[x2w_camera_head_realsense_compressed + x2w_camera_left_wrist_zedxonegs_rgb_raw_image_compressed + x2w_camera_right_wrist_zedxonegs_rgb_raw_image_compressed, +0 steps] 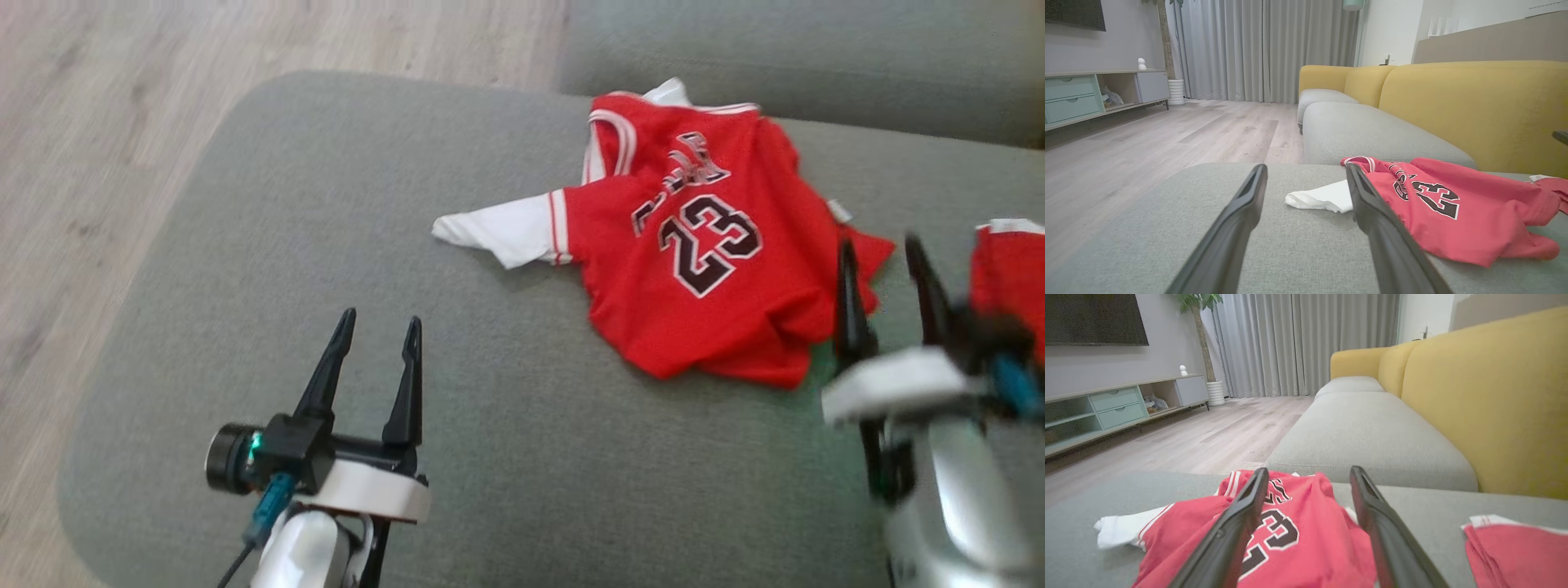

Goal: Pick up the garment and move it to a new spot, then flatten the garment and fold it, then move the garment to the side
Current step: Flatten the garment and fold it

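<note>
On the left side of a wide grey woven-fabric sofa cushion (326, 245), a pale wood-plank floor (82, 163) runs alongside it. Over the cushion's near left part is the left gripper (382, 317), two long dark fingers on a white wrist. The fingers are spread apart and released, with bare grey fabric showing between them and nothing held. In the left wrist view, the left gripper (1305, 167) points low across the cushion (1298, 245).

On the cushion's far right part lies a crumpled red basketball jersey (694, 269) with white trim and a black number 23. It rests rumpled on the fabric, unfolded. Its white sleeve (498, 233) reaches out flat toward the cushion's middle.

Over the cushion's near right part is the right gripper (879, 241), blurred in the head view, its claw released with the fingers well apart. One finger overlaps the jersey's lower corner; whether it touches the cloth cannot be told. In the right wrist view, the right gripper (1308, 470) stands open above the jersey (1298, 543), gripping nothing.

At the cushion's right edge lies a second piece of red cloth with a white border (1008, 269). Behind the cushion rises a mustard-yellow upholstered backrest (1486, 396).
</note>
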Motion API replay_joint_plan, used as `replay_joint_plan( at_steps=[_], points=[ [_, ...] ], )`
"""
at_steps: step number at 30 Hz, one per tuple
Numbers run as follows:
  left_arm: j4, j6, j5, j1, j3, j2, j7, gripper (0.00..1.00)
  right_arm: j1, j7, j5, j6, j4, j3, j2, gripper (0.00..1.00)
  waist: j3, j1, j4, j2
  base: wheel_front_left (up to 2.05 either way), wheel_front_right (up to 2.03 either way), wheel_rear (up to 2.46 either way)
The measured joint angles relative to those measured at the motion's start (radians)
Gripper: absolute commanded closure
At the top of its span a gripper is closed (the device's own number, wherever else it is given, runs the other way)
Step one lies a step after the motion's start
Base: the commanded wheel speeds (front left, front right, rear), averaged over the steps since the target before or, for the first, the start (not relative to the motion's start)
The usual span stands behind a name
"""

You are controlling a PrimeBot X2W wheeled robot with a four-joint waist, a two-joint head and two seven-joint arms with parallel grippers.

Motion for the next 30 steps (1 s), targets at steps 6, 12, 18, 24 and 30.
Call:
replay_joint_plan(
  at_steps=[6, 12, 18, 24, 30],
  points=[
    [0.002, -0.001, 0.0, 0.045, 0.007, 0.001, 0.0, 0.0, 0.202, 0.0, 0.065, 0.0, -0.112, 0.01, 0.004, 0.0, -0.03, 0.0, -0.041, 0.0, 0.0, 0.0, 0.0],
    [0.003, -0.007, 0.0, 0.056, 0.006, 0.002, 0.0, 0.0, 0.274, 0.0, 0.089, 0.0, -0.146, 0.016, 0.008, 0.0, -0.024, 0.0002, -0.049, 0.0, 0.0, 0.0, 0.0],
    [-0.001, -0.007, -0.001, 0.052, 0.002, 0.002, 0.0, 0.0, 0.236, 0.041, 0.049, 0.0, -0.167, -0.003, 0.009, 0.0, 0.016, 0.0002, -0.036, 0.0, 0.0, 0.0, 0.0],
    [-0.01, -0.007, -0.001, 0.009, -0.005, 0.002, 0.0, 0.0, 0.057, 0.171, -0.018, 0.0, -0.151, -0.109, 0.01, 0.0, 0.091, 0.0003, -0.016, 0.0, 0.0, 0.0, 0.0],
    [-0.011, -0.008, -0.022, -0.045, -0.035, 0.002, 0.0, 0.0, -0.161, 0.323, -0.109, 0.0, 0.0, -0.299, 0.008, 0.0, 0.167, 0.0005, 0.018, 0.0, 0.0, 0.0, 0.0]
  ],
)
